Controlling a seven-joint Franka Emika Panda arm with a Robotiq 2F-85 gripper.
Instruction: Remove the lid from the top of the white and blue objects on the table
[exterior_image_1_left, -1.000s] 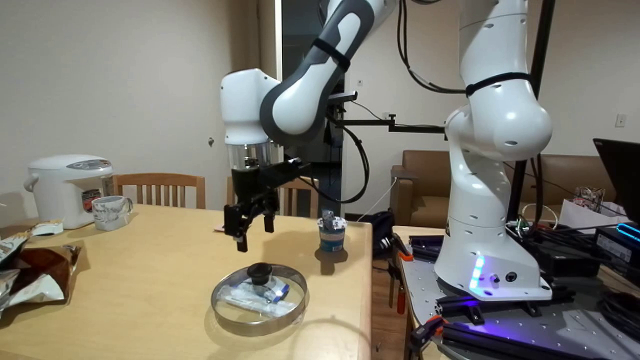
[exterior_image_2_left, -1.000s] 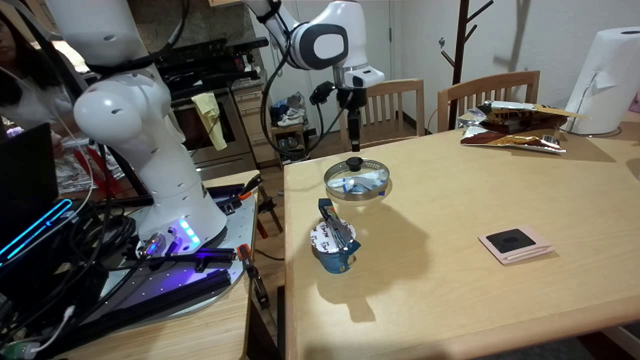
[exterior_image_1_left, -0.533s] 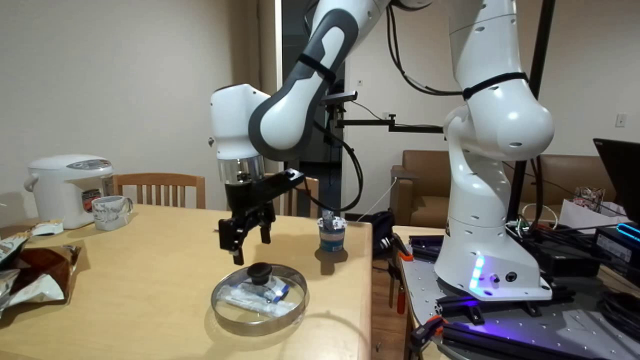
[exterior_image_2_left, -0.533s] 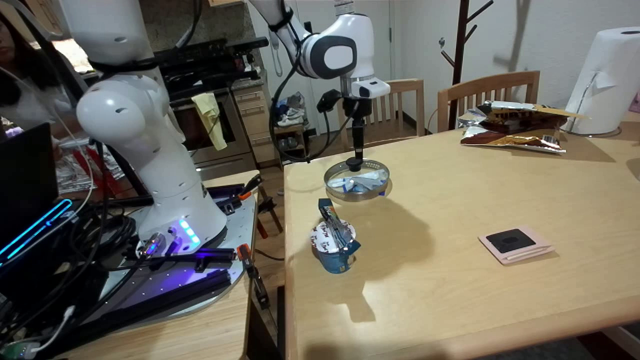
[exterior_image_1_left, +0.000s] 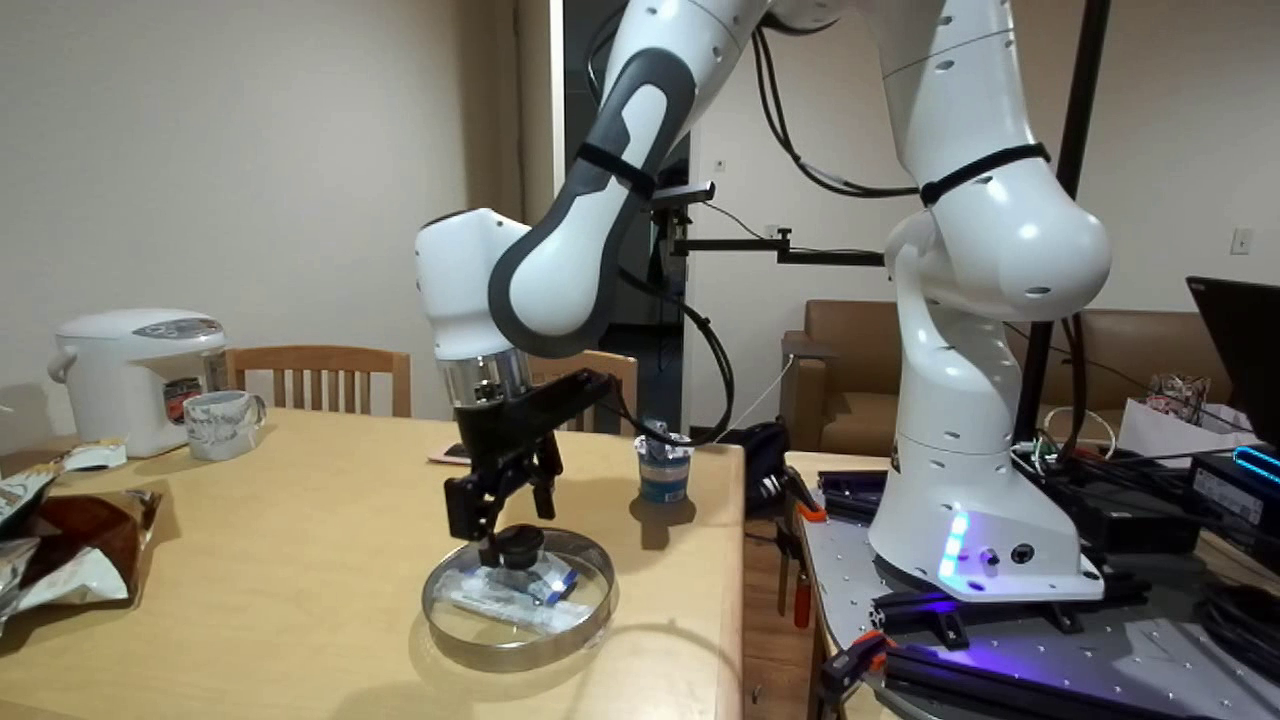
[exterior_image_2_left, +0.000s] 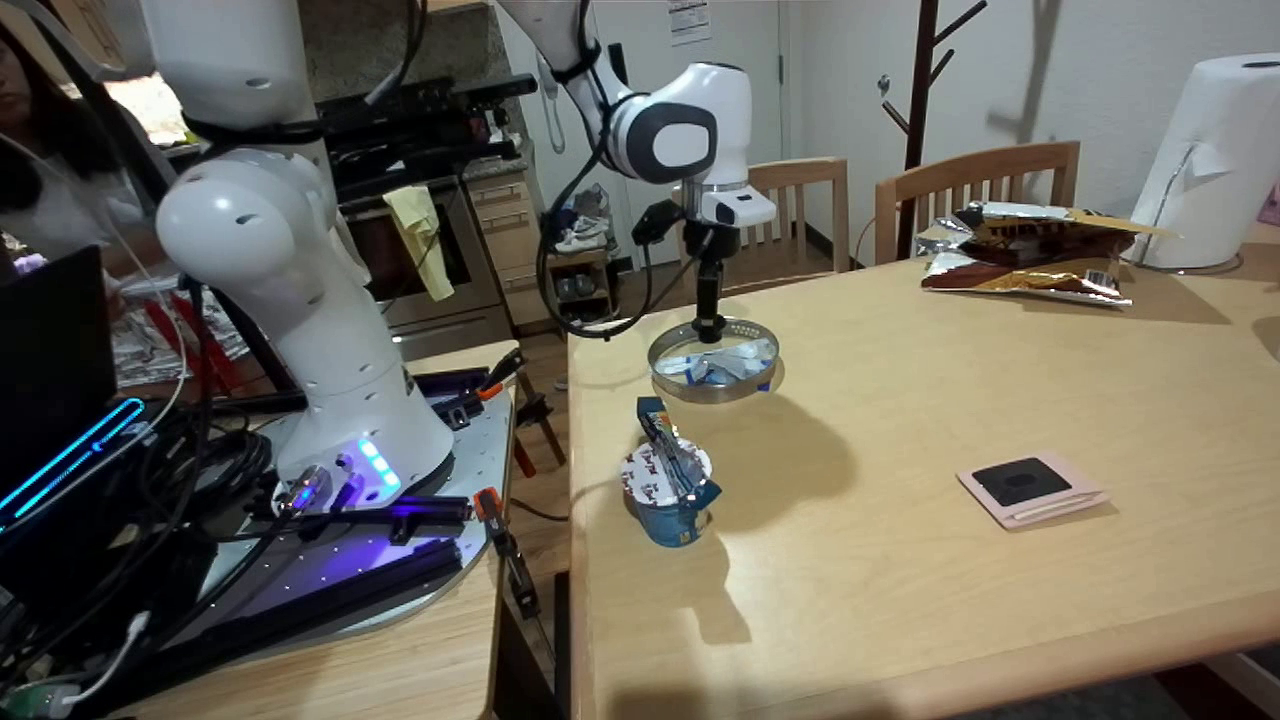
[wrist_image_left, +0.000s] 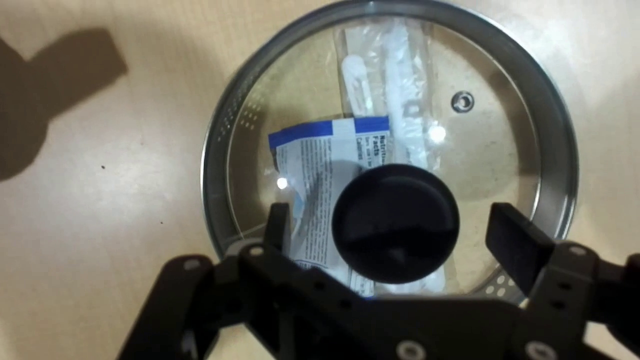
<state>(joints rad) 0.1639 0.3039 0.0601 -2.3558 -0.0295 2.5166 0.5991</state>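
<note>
The round glass lid (wrist_image_left: 480, 165) with a metal rim lies on the wooden table (exterior_image_1_left: 300, 560); it shows in both exterior views (exterior_image_1_left: 510, 657) (exterior_image_2_left: 712, 392). The white and blue objects (wrist_image_left: 320, 195), flat packets and a clear wrapper, show through its glass. They also show in both exterior views (exterior_image_1_left: 515, 605) (exterior_image_2_left: 715, 362). My gripper (wrist_image_left: 390, 215) is open, pointing down. In the wrist view its fingers stand on either side of the lid's dark knob (wrist_image_left: 395, 223), with a gap on each side. In both exterior views the fingertips (exterior_image_1_left: 517, 533) (exterior_image_2_left: 709, 335) are at about knob height.
A blue cup with a packet on top (exterior_image_2_left: 672, 505) stands near the lid by the table's edge. A pink wallet (exterior_image_2_left: 1030, 490), snack bags (exterior_image_2_left: 1030, 265), a mug (exterior_image_1_left: 222, 425) and a white water boiler (exterior_image_1_left: 140, 375) are also on the table.
My gripper has come down from above the lid until its open fingers are beside the knob. The lid and the packets have not moved.
</note>
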